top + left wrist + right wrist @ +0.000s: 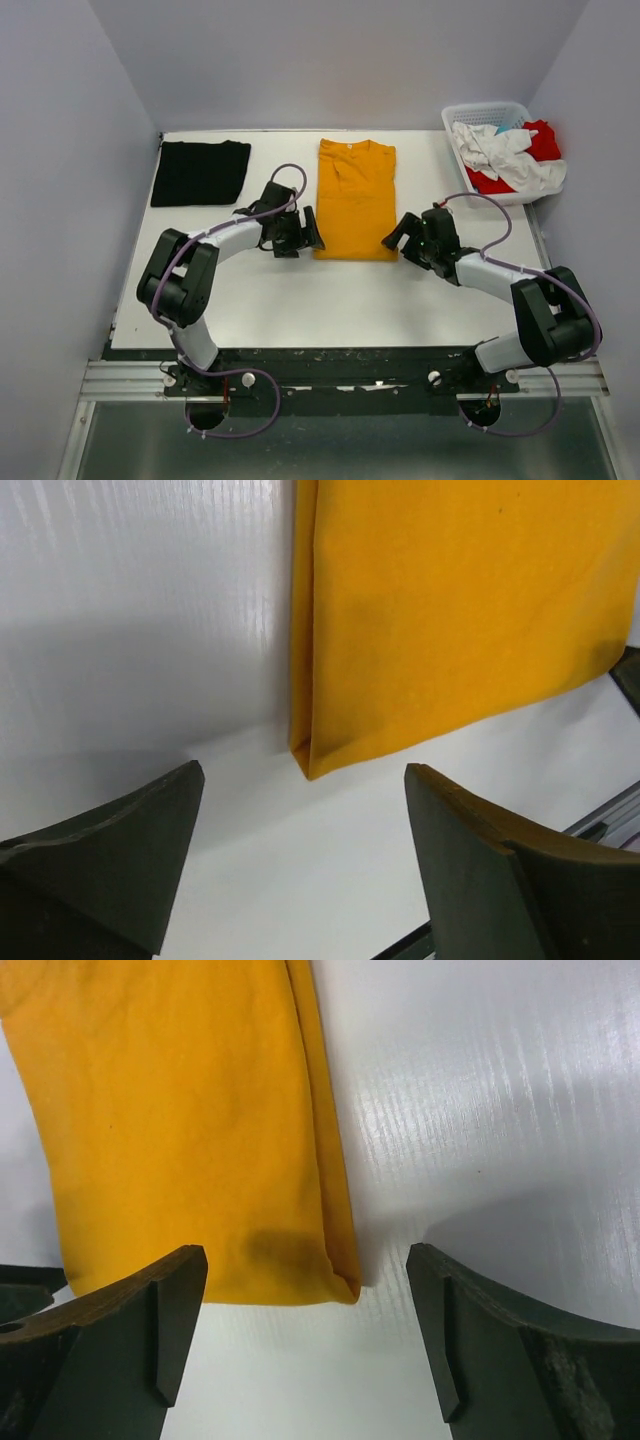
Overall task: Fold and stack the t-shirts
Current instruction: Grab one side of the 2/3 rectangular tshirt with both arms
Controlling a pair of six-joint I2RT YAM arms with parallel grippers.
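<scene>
A mustard-yellow t-shirt (pixel 356 198) lies folded into a long rectangle at the table's middle back, collar away from me. A black t-shirt (pixel 201 172) lies folded at the back left. White and red t-shirts (pixel 508 160) are heaped in the basket. My left gripper (pixel 299 232) stands open just off the yellow shirt's near left corner (pixel 312 760), nothing between its fingers. My right gripper (pixel 402 237) is open too, just off the near right corner (pixel 340 1285), and holds nothing.
A white lattice basket (pixel 462 113) stands at the back right corner. Grey walls close in on three sides of the white table (pixel 330 300). A dark rail runs along the table's near edge.
</scene>
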